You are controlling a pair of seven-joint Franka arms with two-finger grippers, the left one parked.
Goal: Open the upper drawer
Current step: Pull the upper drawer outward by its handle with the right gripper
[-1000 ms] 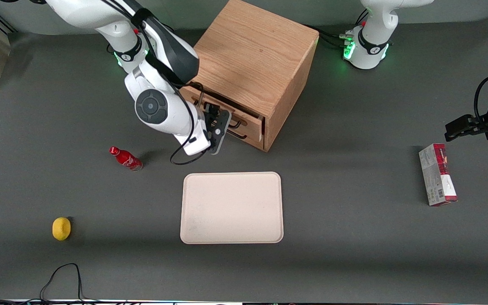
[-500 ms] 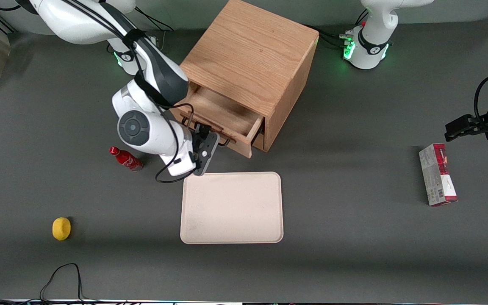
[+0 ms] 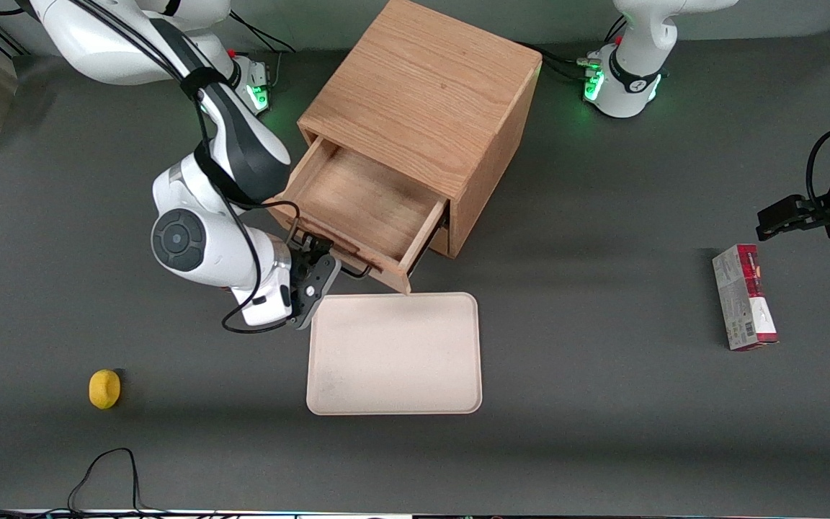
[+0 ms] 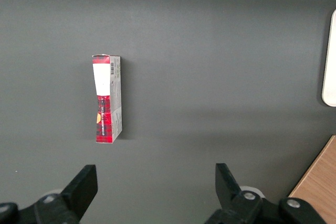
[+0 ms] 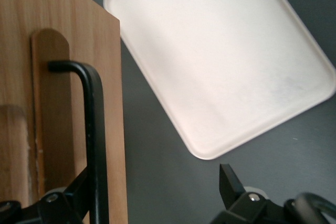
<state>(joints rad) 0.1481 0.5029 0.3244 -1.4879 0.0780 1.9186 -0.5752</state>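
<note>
Claw (image 3: 314, 265) at handle (image 5: 95, 145) — tray (image 3: 394, 353) beside

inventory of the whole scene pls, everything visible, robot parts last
Cabinet: 1, light oak, mid-table.
Upper drawer: 1, oak, pulled well out, inside bare.
Handle: 1, black bar, on the drawer front.
Tray: 1, cream, in front of the drawer.
Lemon: 1, yellow, toward the working arm's end.
Carton: 1, red and grey, lying toward the parked arm's end.
Cable: 1, black, table's near edge.
Gripper: 1, black, at the handle.
</note>
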